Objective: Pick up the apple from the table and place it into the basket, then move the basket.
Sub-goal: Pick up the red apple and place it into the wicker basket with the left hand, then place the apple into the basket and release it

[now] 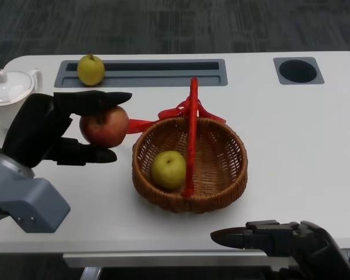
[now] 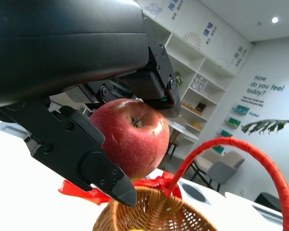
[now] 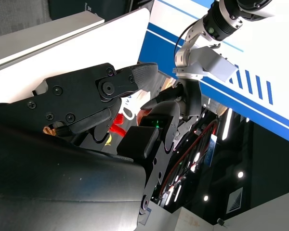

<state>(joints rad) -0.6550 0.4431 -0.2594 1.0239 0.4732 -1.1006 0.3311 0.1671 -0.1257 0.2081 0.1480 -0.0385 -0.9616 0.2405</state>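
My left hand [image 1: 49, 131] holds a red apple [image 1: 104, 125] between thumb and fingers, lifted above the table just left of the wicker basket [image 1: 236, 175]. The left wrist view shows the apple [image 2: 130, 134] pinched between black fingers [image 2: 94, 163], with the basket's rim [image 2: 149, 211] and red handle [image 2: 260, 159] below and beyond it. The basket has a red handle [image 1: 192, 134] with a ribbon and holds a yellow-green fruit [image 1: 168, 169]. My right hand [image 1: 280, 239] is raised at the table's front edge, right of centre, holding nothing; the right wrist view shows its fingers [image 3: 101, 91] apart.
A second yellow-green fruit [image 1: 90, 70] sits on a grey recessed tray [image 1: 163, 73] at the back. A white teapot [image 1: 9, 87] stands at the far left. A grey round cup recess [image 1: 297, 70] is at the back right.
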